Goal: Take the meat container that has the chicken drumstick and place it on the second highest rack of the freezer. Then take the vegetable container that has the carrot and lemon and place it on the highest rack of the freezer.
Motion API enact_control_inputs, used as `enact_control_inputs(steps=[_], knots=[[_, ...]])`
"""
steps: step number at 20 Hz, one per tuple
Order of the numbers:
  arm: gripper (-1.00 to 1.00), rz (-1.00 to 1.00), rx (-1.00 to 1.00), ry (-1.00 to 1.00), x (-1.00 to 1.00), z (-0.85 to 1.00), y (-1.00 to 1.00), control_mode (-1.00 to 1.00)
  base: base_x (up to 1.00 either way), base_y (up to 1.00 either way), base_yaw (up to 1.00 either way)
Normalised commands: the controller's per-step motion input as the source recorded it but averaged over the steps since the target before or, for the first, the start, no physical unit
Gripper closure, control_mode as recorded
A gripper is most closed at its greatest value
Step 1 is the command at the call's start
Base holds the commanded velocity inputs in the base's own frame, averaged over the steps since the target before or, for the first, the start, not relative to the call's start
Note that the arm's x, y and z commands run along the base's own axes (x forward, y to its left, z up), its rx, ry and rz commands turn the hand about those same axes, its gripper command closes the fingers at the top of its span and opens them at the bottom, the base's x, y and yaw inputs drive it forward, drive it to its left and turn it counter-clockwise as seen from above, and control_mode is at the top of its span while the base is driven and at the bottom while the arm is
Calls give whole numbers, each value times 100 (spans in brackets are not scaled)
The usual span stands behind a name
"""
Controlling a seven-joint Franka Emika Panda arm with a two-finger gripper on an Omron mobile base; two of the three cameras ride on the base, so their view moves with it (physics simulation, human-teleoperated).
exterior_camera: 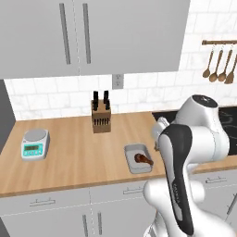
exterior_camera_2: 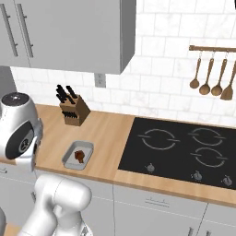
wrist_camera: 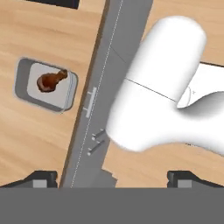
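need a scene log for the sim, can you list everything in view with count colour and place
shallow grey metal tray: one, grey, near the front edge of the wooden counter, left of the cooktop
reddish-brown glossy chicken drumstick: one, lying in the tray
wooden knife block with black handles: one, back of the counter by the wall
white kitchen scale with teal display: one, left end of the counter
black glass cooktop: one, right part of the counter
wooden spoons on a rail: four, brown, hanging on the tiled wall
grey upper cabinets: above the counter
grey lower drawers: below the counter
gripper: dark fingertips wide apart, above the counter's front edge
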Motion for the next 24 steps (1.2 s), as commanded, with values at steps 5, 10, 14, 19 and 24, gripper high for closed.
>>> enact_control_inputs(steps=[5, 10, 14, 19, 24], knots=[[-100, -36, -10, 0, 51, -11, 4, -100, 0, 0, 0], [-100, -25, -3, 2, 33, 0, 0, -100, 0, 0, 0], [-100, -16, -5, 0, 16, -11, 0, -100, 0, 0, 0], [-100, -4, 0, 5, 51, -39, -12, -100, 0, 0, 0], [-100, 0, 0, 6, 54, -52, -11, -100, 0, 0, 0]])
